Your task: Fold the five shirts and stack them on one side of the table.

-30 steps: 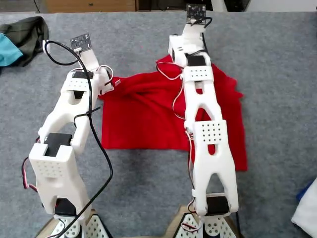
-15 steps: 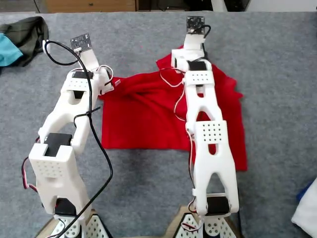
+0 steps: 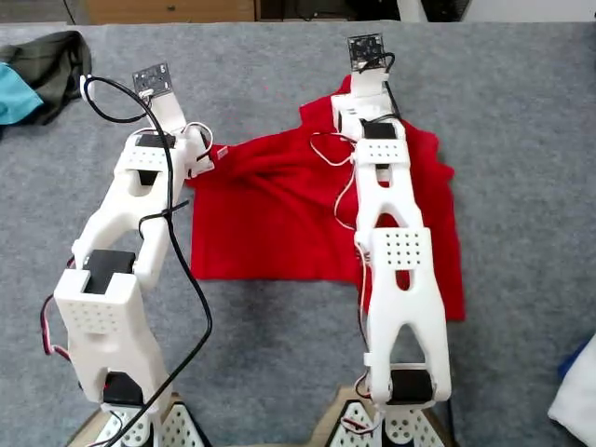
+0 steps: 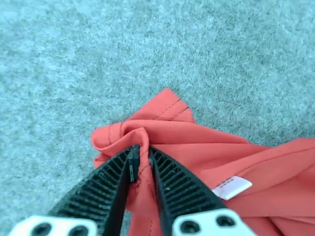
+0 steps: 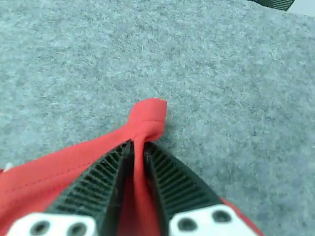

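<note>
A red shirt (image 3: 270, 219) lies partly folded on the grey table (image 3: 521, 140) between both arms. My left gripper (image 4: 141, 156) is shut on a bunched corner of the red shirt (image 4: 197, 152) at its far left edge; a white label (image 4: 231, 187) shows beside it. My right gripper (image 5: 138, 147) is shut on a far corner of the red shirt (image 5: 147, 115), which pokes out past the fingertips. In the high view the left gripper (image 3: 207, 160) sits at the cloth's far left corner and the right gripper (image 3: 352, 93) at its far right corner.
A dark and teal pile of clothes (image 3: 37, 70) lies at the far left. White and blue cloth (image 3: 577, 386) shows at the near right edge. Bare grey table lies beyond the shirt and to its right.
The right arm has come down a little and shut its gripper on the shirt's far corner. The left arm has kept still.
</note>
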### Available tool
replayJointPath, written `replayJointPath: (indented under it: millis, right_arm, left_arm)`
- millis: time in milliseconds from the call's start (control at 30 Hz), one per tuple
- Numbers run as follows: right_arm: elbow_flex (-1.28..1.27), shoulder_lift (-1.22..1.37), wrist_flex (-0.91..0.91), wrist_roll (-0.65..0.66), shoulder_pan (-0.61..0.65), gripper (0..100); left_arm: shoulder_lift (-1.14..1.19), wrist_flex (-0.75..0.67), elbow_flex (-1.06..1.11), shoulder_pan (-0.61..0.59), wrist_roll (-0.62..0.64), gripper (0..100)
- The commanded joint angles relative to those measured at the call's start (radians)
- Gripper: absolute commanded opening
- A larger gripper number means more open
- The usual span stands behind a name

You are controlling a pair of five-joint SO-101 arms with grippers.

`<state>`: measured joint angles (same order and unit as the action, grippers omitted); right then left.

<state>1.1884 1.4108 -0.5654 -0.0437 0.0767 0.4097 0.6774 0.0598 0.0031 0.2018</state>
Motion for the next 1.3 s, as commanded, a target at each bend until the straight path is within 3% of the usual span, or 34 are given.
replayJointPath:
  millis: [0,300,467,933,1133,1267]
  right_arm:
    - [0.139,-0.018,-0.06,0.009,-0.019,0.5]
    - [0.49,-0.025,-0.459,0.012,-0.019,0.6]
    - [0.42,-0.179,-0.723,0.012,-0.016,1.2]
    - [0.366,-0.341,-1.192,0.011,-0.031,1.2]
    - [0.315,-0.378,-1.221,-0.041,-0.061,0.9]
    - [0.134,-0.446,-1.221,-0.04,-0.082,1.2]
  left_arm:
    - [-0.013,0.009,-0.029,0.005,-0.005,2]
    - [-0.013,0.009,-0.029,0.005,-0.005,2]
    - [-0.013,0.009,-0.029,0.005,-0.005,2]
    - [-0.016,0.009,-0.025,0.005,-0.005,2]
    - [-0.016,0.009,-0.025,0.005,-0.005,2]
    - [-0.016,0.009,-0.025,0.005,-0.005,2]
